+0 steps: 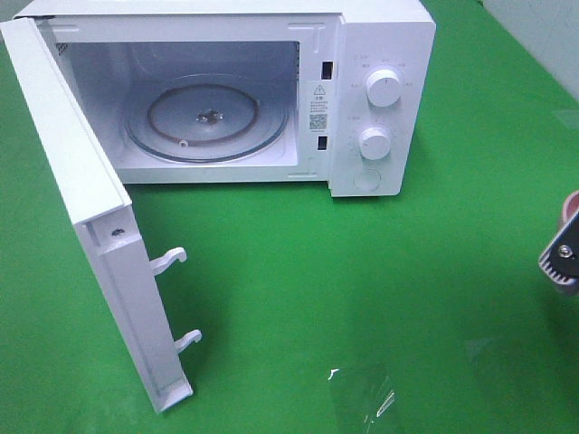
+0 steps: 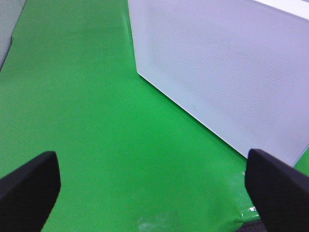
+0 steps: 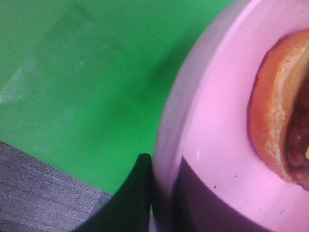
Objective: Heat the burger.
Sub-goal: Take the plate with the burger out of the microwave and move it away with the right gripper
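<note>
Microwave [image 1: 380,99] door [image 1: 81,181] wide open, turntable [image 1: 206,117] bare; right claw [image 1: 563,258] at edge.

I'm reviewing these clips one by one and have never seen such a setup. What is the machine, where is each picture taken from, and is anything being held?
It is a two-armed robot with a claw on each arm. The high view looks down on a green table with a white microwave, its door swung open and the glass turntable empty. The other two pictures come from cameras on the wrists. The left claw is open, holding nothing, beside the microwave door. The right claw is shut on the rim of a pink plate carrying the burger.
</note>
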You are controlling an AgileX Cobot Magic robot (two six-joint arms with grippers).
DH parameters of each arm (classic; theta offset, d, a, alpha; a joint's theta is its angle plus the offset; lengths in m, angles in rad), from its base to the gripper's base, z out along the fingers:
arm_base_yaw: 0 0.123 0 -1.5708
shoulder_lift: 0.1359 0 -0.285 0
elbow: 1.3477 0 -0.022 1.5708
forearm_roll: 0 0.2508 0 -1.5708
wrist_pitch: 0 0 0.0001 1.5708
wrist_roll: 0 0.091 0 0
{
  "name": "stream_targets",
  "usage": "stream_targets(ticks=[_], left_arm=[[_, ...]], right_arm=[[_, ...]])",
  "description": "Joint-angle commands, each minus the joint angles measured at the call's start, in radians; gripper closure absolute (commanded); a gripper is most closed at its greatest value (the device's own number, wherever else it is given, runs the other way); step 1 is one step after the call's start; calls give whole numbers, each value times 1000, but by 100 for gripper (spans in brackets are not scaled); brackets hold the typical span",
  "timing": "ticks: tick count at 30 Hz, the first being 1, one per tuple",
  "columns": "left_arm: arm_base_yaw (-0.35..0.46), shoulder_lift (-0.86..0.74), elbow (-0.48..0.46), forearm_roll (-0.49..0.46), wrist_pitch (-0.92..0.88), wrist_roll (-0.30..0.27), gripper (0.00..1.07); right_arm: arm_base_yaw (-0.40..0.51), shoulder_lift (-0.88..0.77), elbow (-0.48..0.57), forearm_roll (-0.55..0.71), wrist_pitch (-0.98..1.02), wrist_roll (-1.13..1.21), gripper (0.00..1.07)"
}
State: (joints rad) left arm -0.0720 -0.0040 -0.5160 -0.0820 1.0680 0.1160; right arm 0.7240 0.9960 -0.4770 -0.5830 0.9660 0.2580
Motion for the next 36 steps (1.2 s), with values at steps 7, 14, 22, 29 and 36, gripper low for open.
stream_targets(ticks=[7, 14, 22, 29, 36], left_arm=[[1, -19, -1, 2, 2, -6, 10], [1, -19, -1, 2, 2, -6, 10], [1, -19, -1, 2, 2, -6, 10], [1, -19, -1, 2, 2, -6, 10], [1, -19, -1, 2, 2, -6, 10]], right_arm=[[-1, 68, -2, -131, 113, 163, 107], [-1, 145, -2, -185, 116, 347, 107], [-3, 212, -2, -228, 115, 426, 107], [-3, 312, -19, -262, 92, 527, 107], [-3, 374, -22, -302, 16, 624, 107]])
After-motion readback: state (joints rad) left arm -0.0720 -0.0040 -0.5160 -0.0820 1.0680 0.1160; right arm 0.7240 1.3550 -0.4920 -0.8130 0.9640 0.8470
